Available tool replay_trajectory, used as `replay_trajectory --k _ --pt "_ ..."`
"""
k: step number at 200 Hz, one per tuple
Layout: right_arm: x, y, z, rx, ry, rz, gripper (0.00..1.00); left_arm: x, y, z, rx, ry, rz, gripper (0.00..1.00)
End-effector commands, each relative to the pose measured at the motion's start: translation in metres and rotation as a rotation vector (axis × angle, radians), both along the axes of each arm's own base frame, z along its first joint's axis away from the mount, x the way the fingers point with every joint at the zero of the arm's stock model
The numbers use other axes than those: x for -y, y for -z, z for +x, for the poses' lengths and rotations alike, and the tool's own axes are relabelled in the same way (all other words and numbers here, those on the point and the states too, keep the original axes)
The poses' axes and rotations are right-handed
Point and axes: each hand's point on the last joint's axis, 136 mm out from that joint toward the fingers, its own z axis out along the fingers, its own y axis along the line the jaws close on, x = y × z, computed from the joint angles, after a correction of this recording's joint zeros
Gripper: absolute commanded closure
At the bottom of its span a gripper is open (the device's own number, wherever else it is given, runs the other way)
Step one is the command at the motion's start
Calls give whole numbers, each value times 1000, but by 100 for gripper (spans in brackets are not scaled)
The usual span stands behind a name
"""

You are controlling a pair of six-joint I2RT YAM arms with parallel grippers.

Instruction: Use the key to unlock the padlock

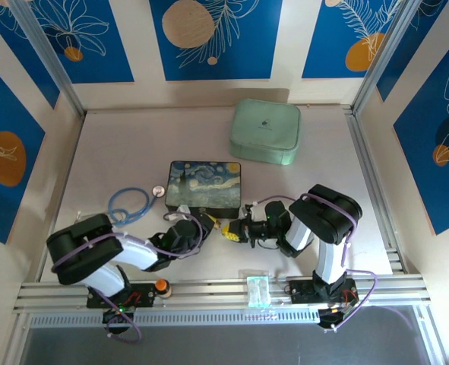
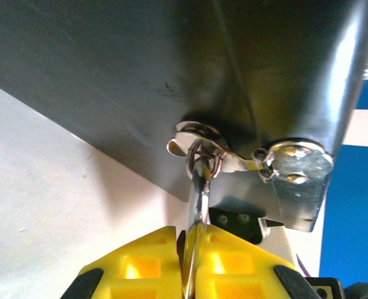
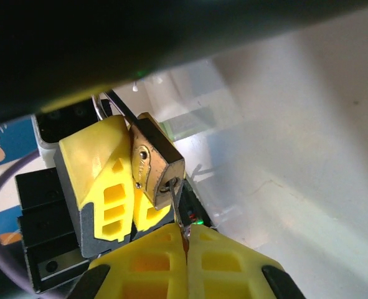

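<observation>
1. The right gripper (image 3: pixel 187 243) is seen pressed together on the very small, thin metal key (image 3: pixel 176 208), which is pinched between its yellow fingertips.
2. The key's tip is met by the keyhole of the tiny brass-coloured padlock with a silvery shackle (image 3: pixel 154 163), held tilted just beyond those fingertips.
3. The padlock is clamped by the left gripper (image 2: pixel 190 243), closed on it.
4. The dark starry-night-patterned rectangular tin (image 1: pixel 203 185) is found just beyond both grippers, which are brought tip to tip.

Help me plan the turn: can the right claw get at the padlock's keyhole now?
Likely yes: the right claw, shut on the key, has it at the keyhole of the padlock, gripped by the left claw; nothing between.
</observation>
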Motion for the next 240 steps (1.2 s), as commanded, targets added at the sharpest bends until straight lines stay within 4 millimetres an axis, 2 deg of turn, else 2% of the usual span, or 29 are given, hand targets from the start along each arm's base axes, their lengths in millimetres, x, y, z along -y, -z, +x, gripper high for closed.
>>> replay_trajectory --k 1,27,57,90,129,193,240 --pt "-6 -17 14 22 -17 70 100 51 -31 -35 -14 222 -225 100" --pt "1 -7 13 -26 -37 62 100 56 -25 -36 -27 226 -261 100" --pt "10 -5 17 -20 -39 65 100 59 -24 -37 -28 230 -277 100" --pt "20 -8 23 -11 -57 87 100 62 -33 -39 -16 250 -261 100" --pt "25 -2 26 -17 -77 91 100 69 -43 -42 -9 287 -255 100" --pt "17 -2 25 -38 -91 93 100 75 -50 -37 18 279 -298 100" --pt "7 -13 28 -3 -72 99 100 83 -53 -41 18 303 -293 100"
